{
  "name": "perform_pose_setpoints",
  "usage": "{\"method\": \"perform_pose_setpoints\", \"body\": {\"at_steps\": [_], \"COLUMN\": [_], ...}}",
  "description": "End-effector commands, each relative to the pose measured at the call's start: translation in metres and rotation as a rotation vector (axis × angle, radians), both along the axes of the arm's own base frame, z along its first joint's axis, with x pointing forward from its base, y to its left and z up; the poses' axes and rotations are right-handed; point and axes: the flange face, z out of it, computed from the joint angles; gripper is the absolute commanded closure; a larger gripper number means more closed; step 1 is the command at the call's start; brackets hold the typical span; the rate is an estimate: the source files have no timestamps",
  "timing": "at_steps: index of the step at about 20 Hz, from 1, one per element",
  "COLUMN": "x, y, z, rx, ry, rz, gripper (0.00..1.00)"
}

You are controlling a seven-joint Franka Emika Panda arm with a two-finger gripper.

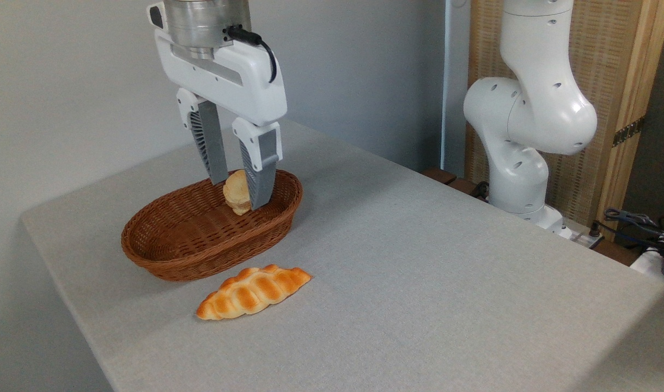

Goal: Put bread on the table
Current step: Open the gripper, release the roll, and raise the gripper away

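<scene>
The glossy golden-orange braided loaf (254, 292) lies flat on the light grey cloth-covered bench (419, 261), just beside the brown wicker basket (201, 239), while the white two-finger tool (239, 188) hangs released above, its job apparently complete.

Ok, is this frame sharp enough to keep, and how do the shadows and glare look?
Fixed camera: the bread is crisp, no motion blur; the gripper is sharp too. Soft, even light, with faint shadows beside the basket and along the table at lower right. Only mild sheen on the white arm.
</scene>
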Motion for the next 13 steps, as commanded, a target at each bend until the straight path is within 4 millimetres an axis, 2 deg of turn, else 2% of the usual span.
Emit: {"method": "perform_pose_setpoints", "body": {"at_steps": [1,2,13], "x": [-0.011,-0.011,-0.013], "y": [0.007,0.017,0.016], "z": [0.002,0.001,0.000], "rx": [-0.012,-0.012,-0.014], "ry": [0.029,0.036,0.054], "rz": [-0.013,0.001,-0.024], "gripper": [0.00,0.00,0.00]}}
